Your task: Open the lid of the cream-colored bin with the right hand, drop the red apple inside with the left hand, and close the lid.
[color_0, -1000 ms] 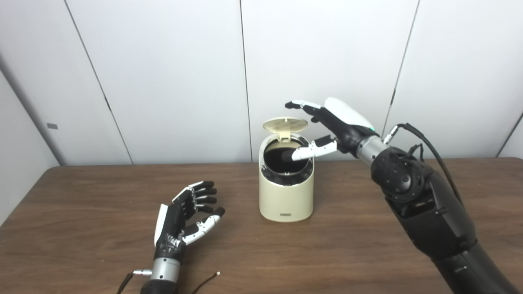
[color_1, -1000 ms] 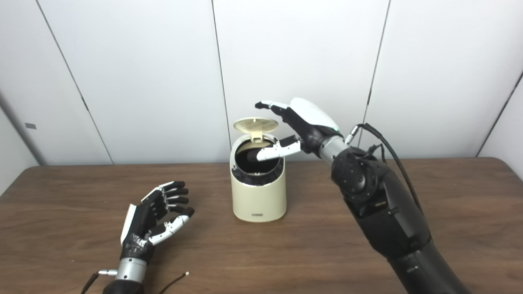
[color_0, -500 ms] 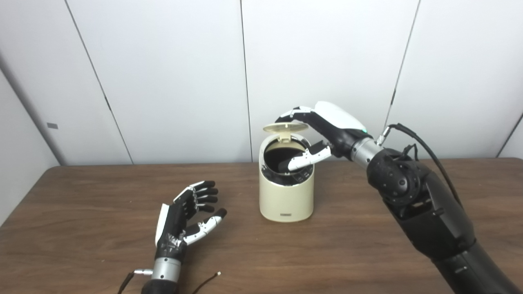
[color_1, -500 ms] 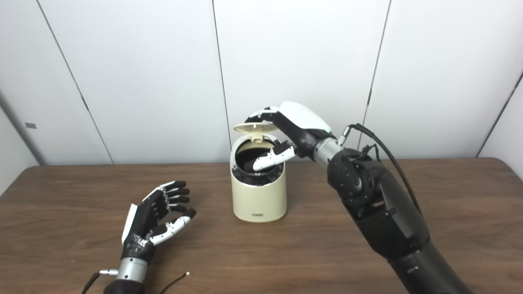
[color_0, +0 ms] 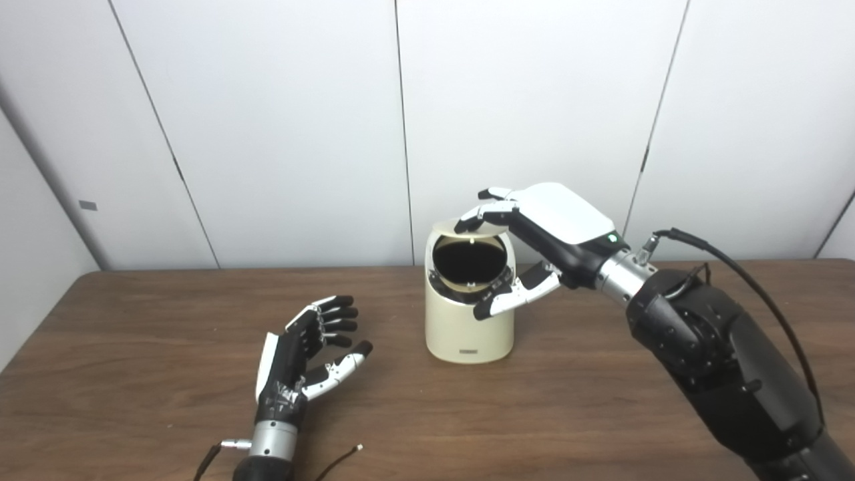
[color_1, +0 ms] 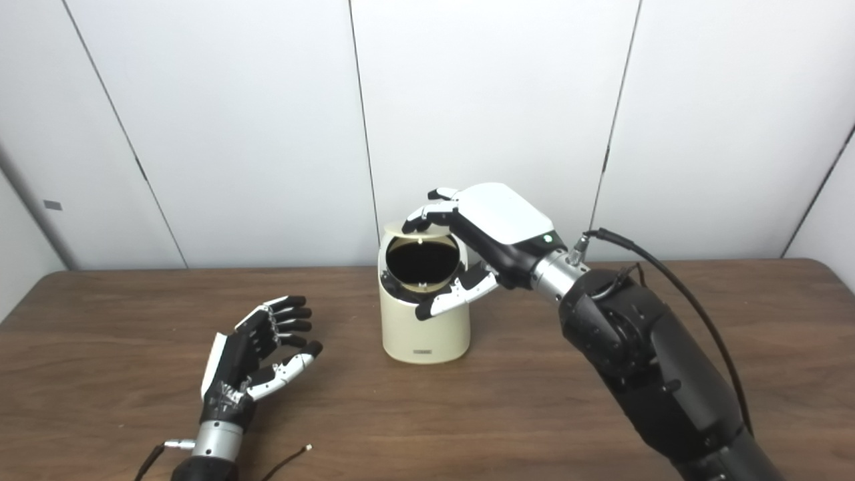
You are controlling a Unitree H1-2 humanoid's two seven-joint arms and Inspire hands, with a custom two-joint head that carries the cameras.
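Cream-coloured cylindrical plastic bin (color_0: 469, 331) stands upright, long axis vertical, under the right hand (color_0: 551, 230). Its mouth looks dark; contents can't be made out, no apple visible in either view. The round cream lid (color_0: 467, 229) is hinged at the back, partly lowered and tilted over the opening, w/ right fingertips (color_0: 482, 215) resting on its top edge; the thumb (color_0: 511, 300) sits in front of the bin's rim, fingers spread, gripping nothing. Left hand (color_0: 300, 357) lies well to the left of the bin, nearer the camera, palm facing right, fingers apart, holding nothing. Brown wooden table (color_0: 601, 401) carries a thin loose cable end (color_0: 340, 457) just beside the left wrist. White wall panels (color_0: 267, 120) behind.
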